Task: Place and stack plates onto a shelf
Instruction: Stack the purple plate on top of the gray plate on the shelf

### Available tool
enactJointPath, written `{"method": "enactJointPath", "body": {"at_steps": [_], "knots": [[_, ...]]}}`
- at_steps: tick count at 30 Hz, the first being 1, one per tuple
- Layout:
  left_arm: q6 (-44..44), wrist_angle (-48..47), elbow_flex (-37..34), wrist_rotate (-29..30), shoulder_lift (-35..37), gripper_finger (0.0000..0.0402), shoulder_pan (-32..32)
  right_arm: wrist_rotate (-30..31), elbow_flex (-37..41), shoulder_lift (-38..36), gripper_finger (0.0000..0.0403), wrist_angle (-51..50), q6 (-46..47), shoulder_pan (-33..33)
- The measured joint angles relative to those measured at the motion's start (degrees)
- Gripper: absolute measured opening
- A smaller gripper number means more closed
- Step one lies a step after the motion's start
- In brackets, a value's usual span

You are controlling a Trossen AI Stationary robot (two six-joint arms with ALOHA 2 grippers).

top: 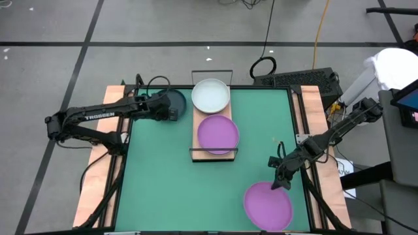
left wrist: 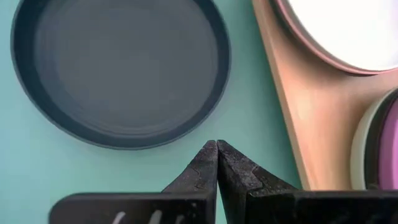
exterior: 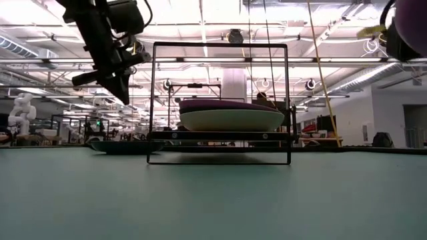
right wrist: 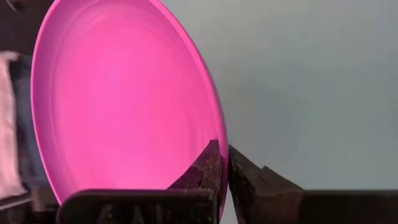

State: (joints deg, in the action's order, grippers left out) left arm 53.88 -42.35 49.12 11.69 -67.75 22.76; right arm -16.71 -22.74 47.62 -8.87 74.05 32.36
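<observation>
The shelf [top: 213, 149] stands mid-table, its wood board running from far to near. On it, a whitish plate [top: 210, 94] tops a stack at the far end. A purple plate [top: 218, 134] tops another stack at the near end. A dark grey plate [top: 163, 101] rests flat on the mat left of the shelf. My left gripper [left wrist: 216, 149] is shut and hovers above the mat between that plate [left wrist: 121, 68] and the shelf board [left wrist: 311, 124]. My right gripper [top: 281, 181] is shut on a second purple plate [top: 268, 205] near the table's near right corner. My right gripper holds the purple plate by its rim [right wrist: 221, 134], pinched with one finger [right wrist: 202, 168] on the inner face and the other behind it. The fingers reach down from the far right side. The plate is lifted clear and shows high in the low view [exterior: 410, 20].
Wooden side rails [top: 98, 170] flank the green mat. A black device [top: 297, 79] and a cable loop [top: 262, 66] lie beyond the far edge. A white object stands at the right. Open mat lies in front of the shelf [exterior: 220, 160].
</observation>
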Motion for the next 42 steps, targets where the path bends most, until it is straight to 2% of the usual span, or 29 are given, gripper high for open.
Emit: {"method": "enactJointPath", "body": {"at_steps": [9,14,20,28,42], "knots": [[0.57,-2.78,0.00,-1.12,0.00,0.0079,2.76,0.81,-8.27,0.00,0.0001,-3.77,5.36,-0.02],[1.50,-4.60,0.00,-1.18,-0.17,0.0084,4.12,3.71,-13.93,-0.02,0.0000,-8.64,5.68,-0.55],[7.46,-7.48,0.00,-0.05,-0.17,0.0084,6.76,5.31,-19.40,-0.02,0.0000,-12.32,6.29,-3.49],[6.78,-7.67,0.00,0.42,-0.57,0.0081,10.69,13.83,-24.01,-0.07,0.0000,-12.51,2.83,-8.81],[4.88,-7.56,0.00,0.21,-0.55,0.0084,11.04,31.47,-26.43,-0.13,0.0000,-11.29,-0.78,-23.91]]}}
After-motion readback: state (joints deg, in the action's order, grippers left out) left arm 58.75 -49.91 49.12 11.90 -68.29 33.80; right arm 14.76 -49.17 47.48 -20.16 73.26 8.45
